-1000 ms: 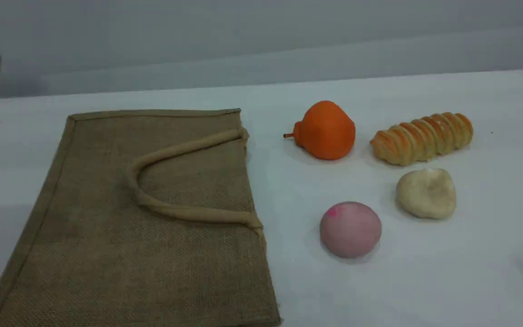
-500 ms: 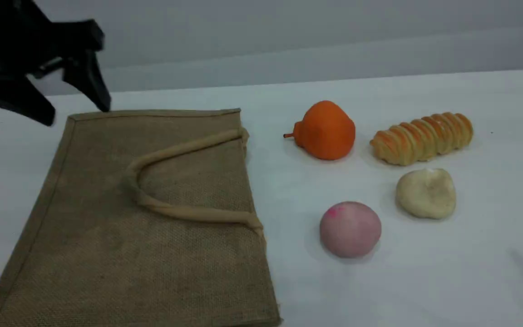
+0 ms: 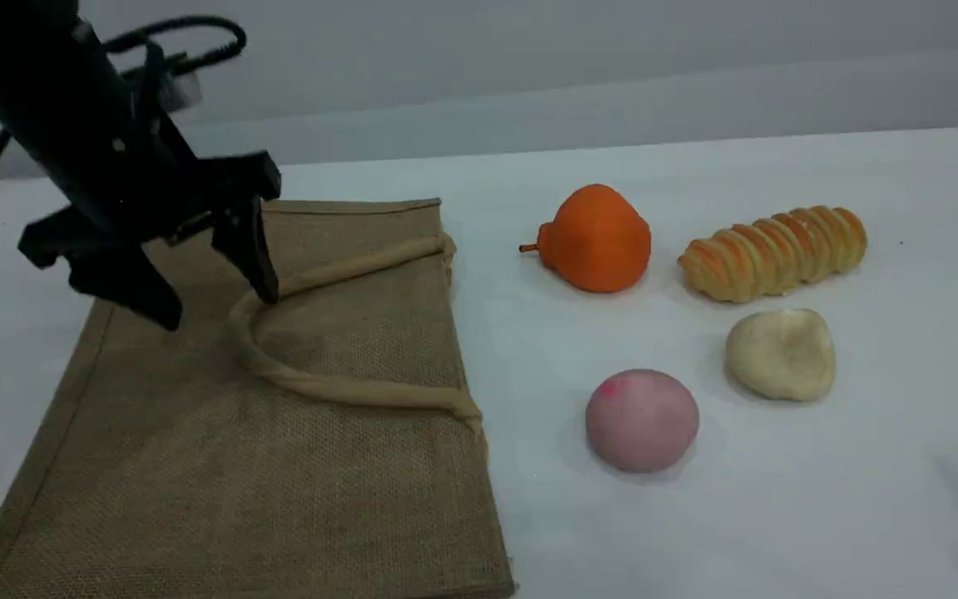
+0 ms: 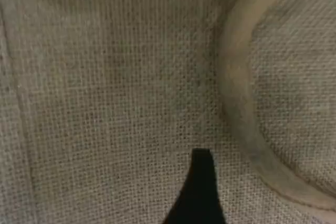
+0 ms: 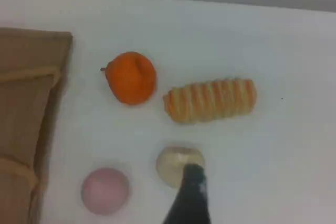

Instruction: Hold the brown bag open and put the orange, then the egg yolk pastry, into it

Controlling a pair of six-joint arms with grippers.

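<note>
So the brown bag (image 3: 296, 399) is lying flat on the table (image 3: 778, 516), mouth toward the food, with one beige handle (image 3: 338, 387) looped on top. That's why my left gripper (image 3: 204, 287) is over it first: nothing goes in until I lift that loop and open the mouth. Jaws are spread wide, holding nothing, one fingertip (image 3: 254, 266) right by the top of the handle's curve. The arm slants down from the upper left, wrist tipped at the fabric.

The orange (image 3: 597, 239) sits just right of the bag, the egg yolk pastry (image 3: 781, 353) further right, near the pink ball (image 3: 642, 420) and ridged bread (image 3: 774, 252). My right gripper (image 5: 190, 192) hangs high over the pastry, open and empty I think
</note>
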